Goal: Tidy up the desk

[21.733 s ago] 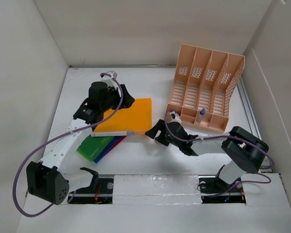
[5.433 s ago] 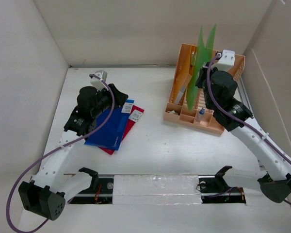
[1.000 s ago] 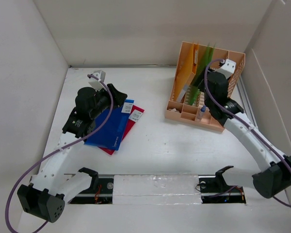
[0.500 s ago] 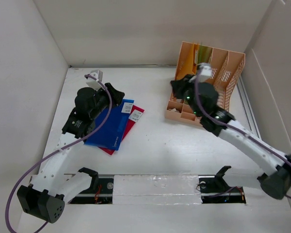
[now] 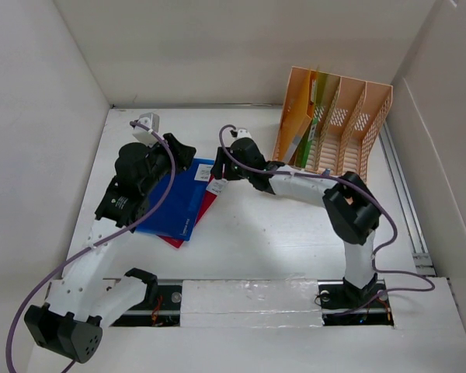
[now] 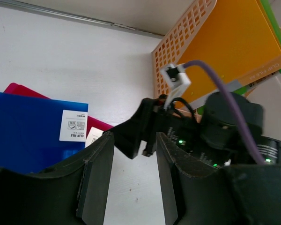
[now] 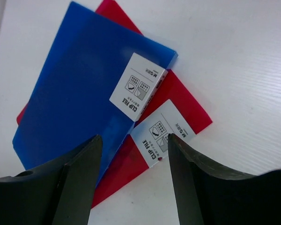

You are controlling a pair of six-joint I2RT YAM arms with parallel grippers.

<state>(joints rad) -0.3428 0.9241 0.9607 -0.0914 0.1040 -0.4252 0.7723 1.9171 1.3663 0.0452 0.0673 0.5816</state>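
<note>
Since half a second ago my right gripper [image 7: 133,140] has swung from the rack [image 5: 357,109] to the left and now hangs over the labelled corners of the blue folder [image 7: 79,93] and red folder [image 7: 187,110], fingers apart and empty. My left gripper [image 6: 133,138] is spread too, gripping nothing, above the blue folder's far edge and facing the right one. The desk [image 5: 256,241] lies under both arms. Blue lies on red on its left half. The rack stands far right with an orange folder [image 5: 299,116] and a green folder [image 5: 320,81] in it.
</note>
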